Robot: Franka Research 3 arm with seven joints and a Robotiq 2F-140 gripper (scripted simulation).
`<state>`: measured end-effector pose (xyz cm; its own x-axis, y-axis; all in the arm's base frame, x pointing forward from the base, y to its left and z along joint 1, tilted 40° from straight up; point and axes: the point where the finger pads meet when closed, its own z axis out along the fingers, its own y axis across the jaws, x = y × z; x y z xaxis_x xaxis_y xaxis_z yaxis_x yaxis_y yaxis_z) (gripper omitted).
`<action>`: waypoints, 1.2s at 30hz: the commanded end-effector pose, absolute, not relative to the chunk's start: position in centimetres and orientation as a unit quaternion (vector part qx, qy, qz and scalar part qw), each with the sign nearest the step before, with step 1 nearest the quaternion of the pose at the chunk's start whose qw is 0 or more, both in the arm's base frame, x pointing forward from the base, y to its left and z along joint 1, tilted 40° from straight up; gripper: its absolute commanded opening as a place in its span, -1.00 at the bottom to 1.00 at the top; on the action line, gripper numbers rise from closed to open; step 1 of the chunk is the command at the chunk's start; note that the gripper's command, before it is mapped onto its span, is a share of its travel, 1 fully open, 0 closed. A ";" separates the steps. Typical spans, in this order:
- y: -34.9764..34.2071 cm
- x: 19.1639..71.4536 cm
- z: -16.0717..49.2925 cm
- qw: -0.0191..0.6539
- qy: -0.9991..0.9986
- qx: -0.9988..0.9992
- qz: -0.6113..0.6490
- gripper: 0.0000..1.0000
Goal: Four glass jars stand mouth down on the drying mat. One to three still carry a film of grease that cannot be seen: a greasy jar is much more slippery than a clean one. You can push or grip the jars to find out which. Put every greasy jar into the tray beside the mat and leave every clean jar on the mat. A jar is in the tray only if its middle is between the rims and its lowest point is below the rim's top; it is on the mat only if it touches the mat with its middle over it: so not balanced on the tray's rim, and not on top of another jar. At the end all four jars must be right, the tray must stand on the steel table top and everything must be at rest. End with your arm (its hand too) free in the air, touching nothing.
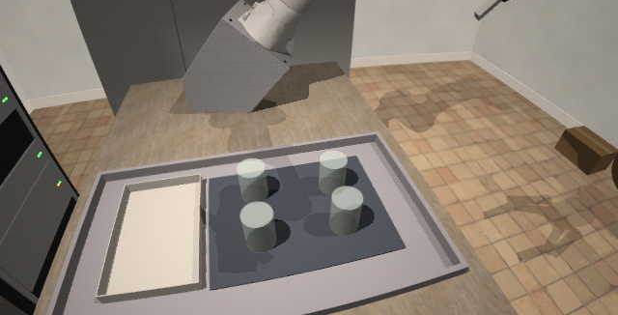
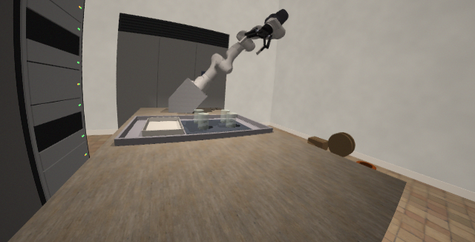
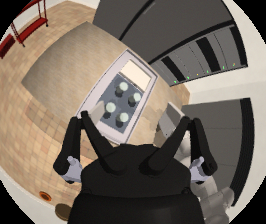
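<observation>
Four clear glass jars stand mouth down on the dark mat [image 1: 299, 254]: back left [image 1: 252, 180], back right [image 1: 333, 171], front left [image 1: 258, 226] and front right [image 1: 346, 210]. They stand apart from one another. The cream tray [image 1: 154, 238] [image 2: 163, 125] is empty and stands left of the mat on the steel table top [image 1: 309, 291]. My gripper [image 2: 263, 49] [image 3: 135, 107] is open and empty, high in the air, far above and to the right of the jars. In the wrist view the mat and jars [image 3: 123, 106] look small and far below.
The steel top has a raised rim [image 1: 420, 204] all round. The arm's grey base block [image 1: 237, 71] stands behind it on the wooden counter [image 2: 223, 190]. A server rack [image 2: 48, 86] stands at the left. A wooden box [image 1: 584, 148] lies on the tiled floor at the right.
</observation>
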<state>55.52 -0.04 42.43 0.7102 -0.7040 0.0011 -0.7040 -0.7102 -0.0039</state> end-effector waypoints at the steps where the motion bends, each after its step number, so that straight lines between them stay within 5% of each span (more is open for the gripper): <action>1: 0.0 55.5 42.4 0.000 0.383 -0.924 0.000 1.00; 36: 1.1 54.2 33.6 0.020 0.549 -0.828 0.107 1.00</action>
